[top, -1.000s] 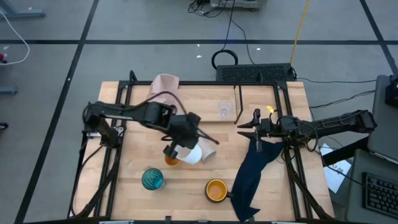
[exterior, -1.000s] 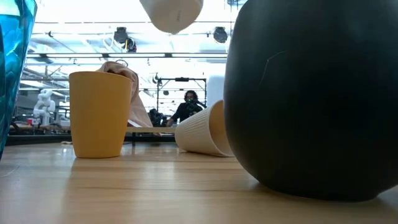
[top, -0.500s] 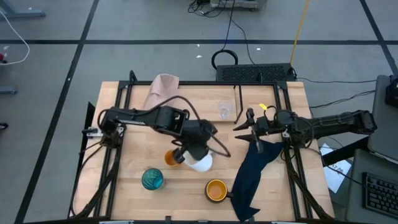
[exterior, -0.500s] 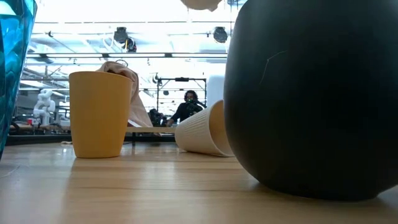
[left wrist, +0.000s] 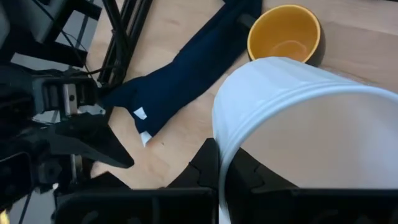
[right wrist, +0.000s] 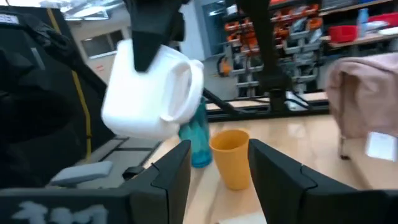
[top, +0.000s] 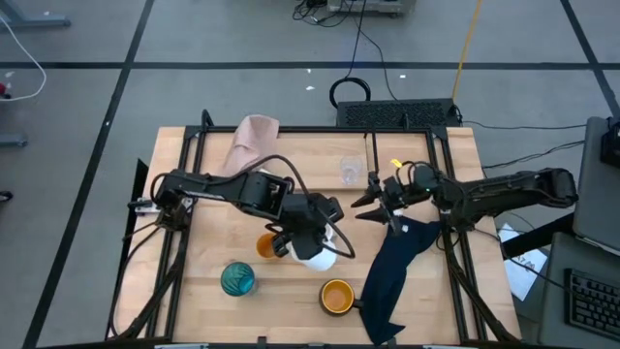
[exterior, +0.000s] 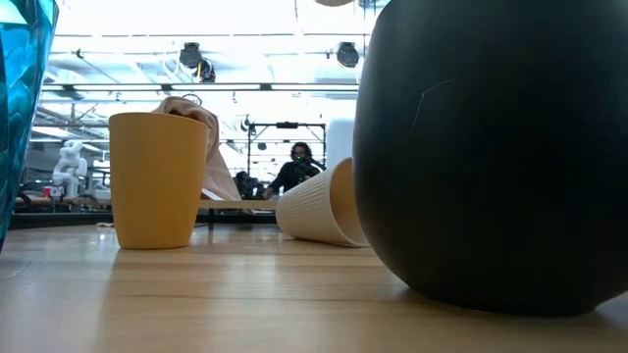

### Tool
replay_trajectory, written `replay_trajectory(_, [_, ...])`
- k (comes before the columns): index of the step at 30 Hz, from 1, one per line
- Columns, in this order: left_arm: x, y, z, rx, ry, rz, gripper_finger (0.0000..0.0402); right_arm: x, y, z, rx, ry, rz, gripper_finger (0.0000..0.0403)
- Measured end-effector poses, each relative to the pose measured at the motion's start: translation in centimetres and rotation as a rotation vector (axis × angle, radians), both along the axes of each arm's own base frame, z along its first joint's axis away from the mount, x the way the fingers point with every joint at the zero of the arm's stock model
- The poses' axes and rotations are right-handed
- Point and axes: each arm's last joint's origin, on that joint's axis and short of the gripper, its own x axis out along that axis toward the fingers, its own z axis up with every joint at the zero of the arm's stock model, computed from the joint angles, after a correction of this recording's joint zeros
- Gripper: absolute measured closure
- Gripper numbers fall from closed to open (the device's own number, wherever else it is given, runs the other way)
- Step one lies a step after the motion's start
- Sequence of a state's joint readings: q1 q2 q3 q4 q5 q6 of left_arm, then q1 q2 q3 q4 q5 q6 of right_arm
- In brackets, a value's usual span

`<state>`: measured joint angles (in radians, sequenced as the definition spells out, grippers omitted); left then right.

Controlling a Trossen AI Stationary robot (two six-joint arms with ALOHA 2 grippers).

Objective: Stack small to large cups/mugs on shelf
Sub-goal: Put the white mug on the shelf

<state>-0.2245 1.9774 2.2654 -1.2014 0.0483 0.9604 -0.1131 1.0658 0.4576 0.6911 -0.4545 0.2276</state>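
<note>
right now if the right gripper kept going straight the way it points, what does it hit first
Probably the white mug held up by the left gripper. The right gripper, open, points across the table toward it. The small orange cup stands lower, just behind; depth is unclear.

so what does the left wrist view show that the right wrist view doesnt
Only the left wrist view shows the wider orange-yellow mug standing open side up and the navy cloth on the table. Only the right wrist view shows the small orange cup, the teal glass behind it and the pink cloth. Both show the white mug tilted, lifted off the table in the left gripper.
</note>
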Motion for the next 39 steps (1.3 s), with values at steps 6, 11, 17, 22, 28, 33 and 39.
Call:
replay_trajectory(6, [0.0,0.0,0.0,0.010,-0.001,0.014,0.0399,2.9,0.1,1.1,-0.004,0.047,0.080,0.0215])
replay_trajectory(11, [-0.1,0.1,-0.1,0.008,0.015,0.037,0.0399,4.3,0.0,1.5,-0.029,0.072,0.086,0.0160])
replay_trajectory(17, [-0.2,0.1,-0.1,0.008,0.025,0.039,0.0399,4.9,-0.1,1.5,-0.044,0.044,0.086,0.0132])
replay_trajectory(22, [-0.2,0.1,-0.1,0.011,0.020,0.032,0.0399,5.1,-0.1,1.1,-0.044,0.046,0.105,0.0136])
replay_trajectory(28, [-0.1,0.1,-0.1,0.018,0.015,0.019,0.0399,5.0,0.2,1.8,-0.042,-0.027,0.237,0.0139])
replay_trajectory(33, [0.0,0.1,0.0,0.030,-0.003,-0.002,0.0399,4.9,0.0,2.0,-0.040,-0.048,0.230,0.0139])
replay_trajectory(39, [0.0,0.0,0.1,0.043,-0.020,-0.023,0.0399,5.3,-0.9,1.4,-0.034,-0.025,0.201,0.0140])
